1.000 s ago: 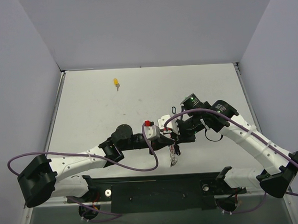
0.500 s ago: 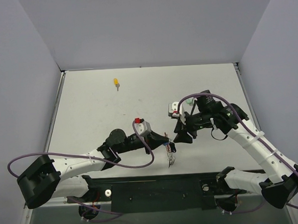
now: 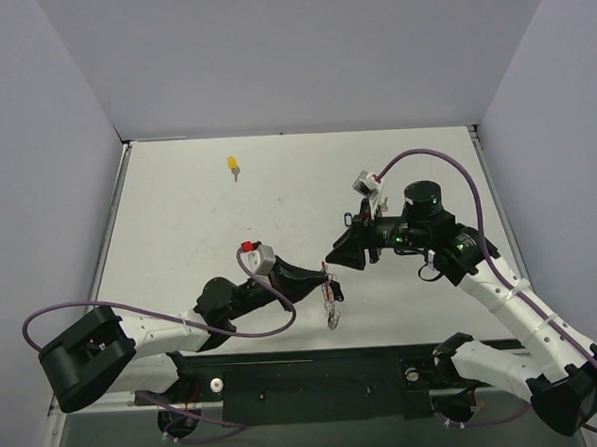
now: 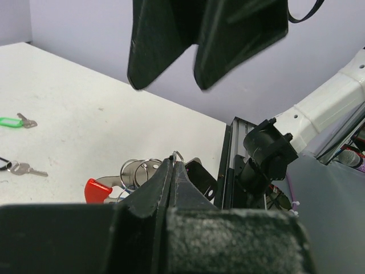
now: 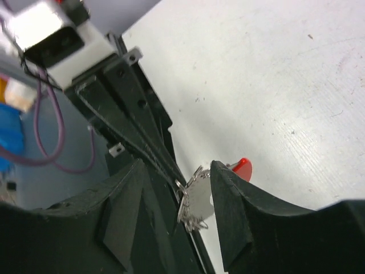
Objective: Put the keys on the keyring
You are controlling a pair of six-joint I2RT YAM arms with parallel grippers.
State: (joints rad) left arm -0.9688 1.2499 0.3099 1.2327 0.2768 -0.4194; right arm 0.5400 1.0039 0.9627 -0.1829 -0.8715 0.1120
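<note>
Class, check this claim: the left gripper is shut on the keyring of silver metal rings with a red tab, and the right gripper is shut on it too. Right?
Not quite. The right gripper is open, jaws apart and holding nothing, as the right wrist view shows. The left gripper is indeed shut on the silver-ringed, red-tabbed keyring.

The keyring hangs from my left end effector over the worktop's front middle, my right end effector just to its right, one key lying far back left.
</note>
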